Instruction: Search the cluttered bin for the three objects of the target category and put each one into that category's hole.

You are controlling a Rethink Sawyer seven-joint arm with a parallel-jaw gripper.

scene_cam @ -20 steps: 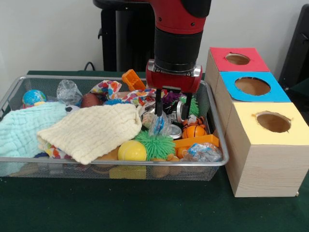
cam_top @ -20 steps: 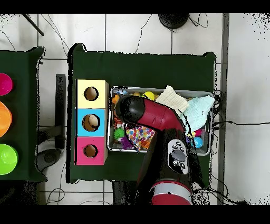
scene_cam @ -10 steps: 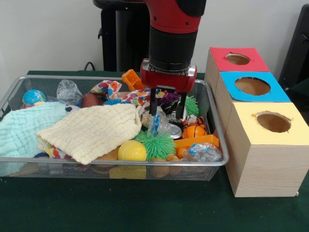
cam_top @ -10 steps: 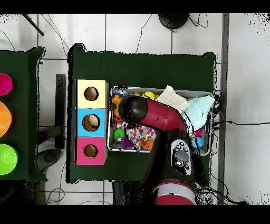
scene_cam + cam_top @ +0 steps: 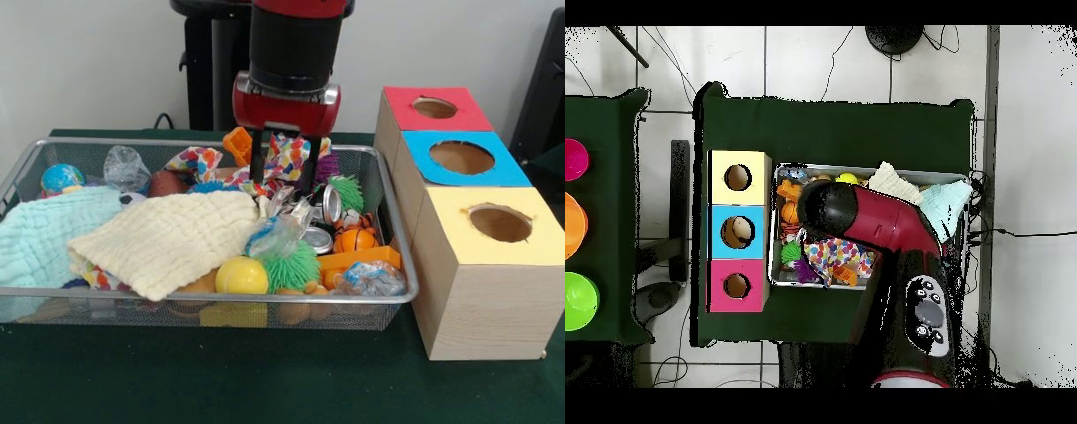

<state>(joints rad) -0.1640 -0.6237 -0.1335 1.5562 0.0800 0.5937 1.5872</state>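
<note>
My gripper (image 5: 282,179) hangs open above the right part of the wire bin (image 5: 221,299), with nothing between its fingers. Just below it a crinkled clear plastic bag (image 5: 276,231) lies loose on a green spiky ball (image 5: 291,265). Around them are a metal can (image 5: 332,203), a small basketball (image 5: 357,239), a yellow ball (image 5: 240,276) and another crumpled plastic wrapper (image 5: 371,278). To the bin's right stand three boxes with holes: red (image 5: 433,108), blue (image 5: 462,157) and yellow (image 5: 500,223). From overhead the arm (image 5: 865,215) covers the gripper.
A yellow cloth (image 5: 168,238) and a mint cloth (image 5: 35,238) cover the bin's left half. A colourful patterned cloth (image 5: 199,162), an orange block (image 5: 238,146) and a globe ball (image 5: 62,178) lie along the back. The overhead view shows bowls at its left edge.
The gripper has risen out of the clutter and shifted left. The clear plastic bag that stood between its fingers now lies tipped over on the green spiky ball.
</note>
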